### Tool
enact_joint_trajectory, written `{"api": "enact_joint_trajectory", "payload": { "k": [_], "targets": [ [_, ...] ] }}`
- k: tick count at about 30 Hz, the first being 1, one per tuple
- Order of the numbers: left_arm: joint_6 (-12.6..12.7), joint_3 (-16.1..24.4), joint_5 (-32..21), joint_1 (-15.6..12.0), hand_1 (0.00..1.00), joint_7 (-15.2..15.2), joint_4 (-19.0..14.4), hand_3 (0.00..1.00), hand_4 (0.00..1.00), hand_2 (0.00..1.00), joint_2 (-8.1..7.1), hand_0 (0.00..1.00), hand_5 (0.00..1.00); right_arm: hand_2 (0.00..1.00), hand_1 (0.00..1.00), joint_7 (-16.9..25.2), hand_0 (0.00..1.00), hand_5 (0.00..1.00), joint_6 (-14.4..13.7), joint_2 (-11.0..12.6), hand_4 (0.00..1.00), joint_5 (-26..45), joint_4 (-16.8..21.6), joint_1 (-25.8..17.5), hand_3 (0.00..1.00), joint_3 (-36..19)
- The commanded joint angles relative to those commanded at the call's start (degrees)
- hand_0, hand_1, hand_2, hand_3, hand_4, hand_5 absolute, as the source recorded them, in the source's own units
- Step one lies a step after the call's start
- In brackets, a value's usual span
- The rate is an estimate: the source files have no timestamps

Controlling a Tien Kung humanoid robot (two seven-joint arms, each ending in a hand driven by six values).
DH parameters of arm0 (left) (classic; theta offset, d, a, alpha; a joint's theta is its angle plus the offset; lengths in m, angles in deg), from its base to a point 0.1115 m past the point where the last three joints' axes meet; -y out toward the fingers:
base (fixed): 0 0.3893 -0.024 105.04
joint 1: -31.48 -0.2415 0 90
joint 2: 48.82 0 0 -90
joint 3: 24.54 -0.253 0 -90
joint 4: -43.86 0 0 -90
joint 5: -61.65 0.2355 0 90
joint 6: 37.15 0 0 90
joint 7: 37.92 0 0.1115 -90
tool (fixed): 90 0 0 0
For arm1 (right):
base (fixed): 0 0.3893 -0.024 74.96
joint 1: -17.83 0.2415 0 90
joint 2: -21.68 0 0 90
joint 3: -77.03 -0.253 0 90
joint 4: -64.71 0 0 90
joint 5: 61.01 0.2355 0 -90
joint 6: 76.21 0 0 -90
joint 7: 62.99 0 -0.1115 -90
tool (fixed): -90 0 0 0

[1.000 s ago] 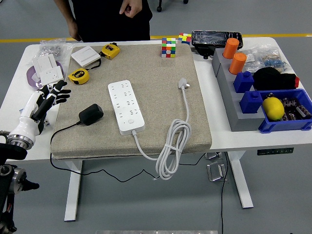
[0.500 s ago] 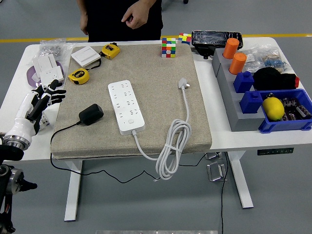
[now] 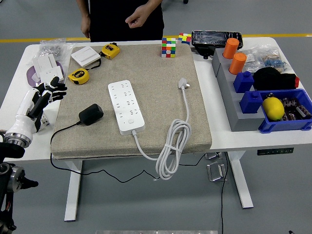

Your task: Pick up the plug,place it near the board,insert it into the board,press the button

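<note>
A black plug adapter (image 3: 90,114) lies on the beige mat (image 3: 161,87), its thin black cord trailing off the mat's front left edge. Right of it lies the white power strip (image 3: 126,106) with its button near the front end. The strip's own white cable (image 3: 171,146) coils at the mat's front, ending in a grey plug (image 3: 183,84). My left hand (image 3: 43,97) hovers over the table's left edge, fingers spread and holding nothing, well left of the black plug. The right arm is out of sight.
Two yellow tape measures (image 3: 78,76) (image 3: 110,50), a white switch plate (image 3: 86,57) and white sockets (image 3: 48,71) sit at the back left. A Rubik's cube (image 3: 168,48) stands at the mat's back. Grey and blue bins (image 3: 285,112) fill the right. A person (image 3: 122,17) stands behind.
My left hand has barely moved, fingers still spread. The person behind the table has shifted right.
</note>
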Motion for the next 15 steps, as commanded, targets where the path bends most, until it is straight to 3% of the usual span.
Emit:
{"api": "enact_joint_trajectory", "payload": {
  "k": [15],
  "targets": [
    [0.1,-0.1,0.2,0.6,0.655,0.0,0.0,0.560,0.906,0.632,0.00,0.673,0.801,0.737,0.735,-0.1,0.795,0.935,0.0,0.0,0.998,0.0,0.0,0.2,0.760,-0.4]
  ]
}}
